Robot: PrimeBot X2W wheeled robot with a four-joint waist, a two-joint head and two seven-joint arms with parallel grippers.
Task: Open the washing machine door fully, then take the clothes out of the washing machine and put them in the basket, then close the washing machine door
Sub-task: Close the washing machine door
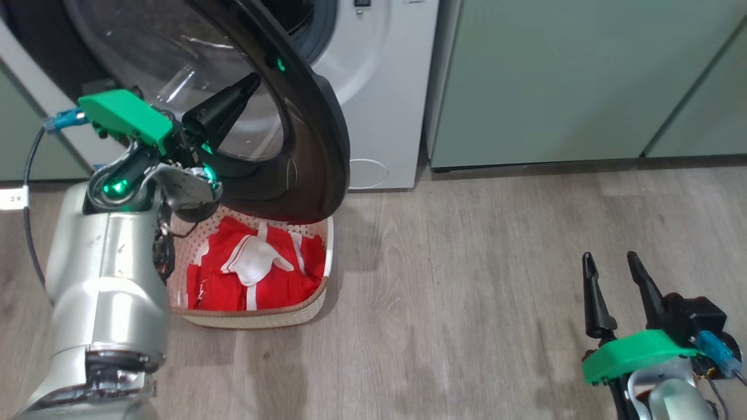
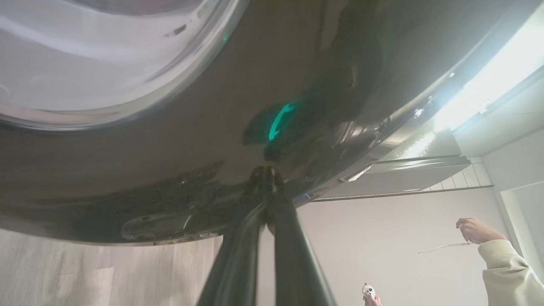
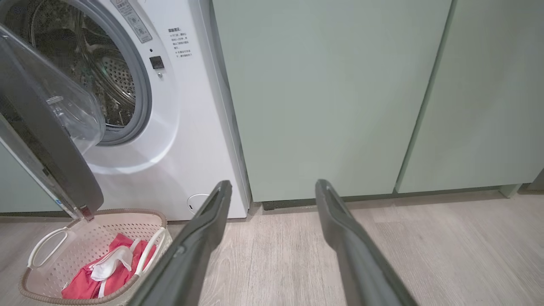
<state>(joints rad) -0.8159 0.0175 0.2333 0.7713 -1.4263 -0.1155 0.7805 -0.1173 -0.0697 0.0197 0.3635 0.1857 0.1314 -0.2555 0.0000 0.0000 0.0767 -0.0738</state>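
The washing machine point(image 1: 379, 87) point(image 3: 191, 127) stands with its door point(image 1: 315, 151) point(image 3: 42, 140) swung part open over the basket. My left gripper point(image 1: 251, 81) point(image 2: 265, 172) is shut, with its tips against the door's glossy black rim beside the glass bowl point(image 2: 85, 55). The red and white clothes point(image 1: 257, 268) point(image 3: 106, 272) lie in the cream basket point(image 1: 315, 303) point(image 3: 97, 211) on the floor below the door. The drum point(image 3: 85, 55) looks dark, with no fabric visible in it. My right gripper point(image 1: 610, 262) point(image 3: 274, 187) hangs open and holds nothing, low at the right and well away from the machine.
Pale green cabinet doors point(image 1: 583, 81) point(image 3: 323, 97) stand right of the washer. Wooden floor point(image 1: 467, 262) stretches between the basket and my right arm. In the left wrist view a person's hand point(image 2: 476, 229) holds a thin cord, and a second hand point(image 2: 369, 293) grips a small controller.
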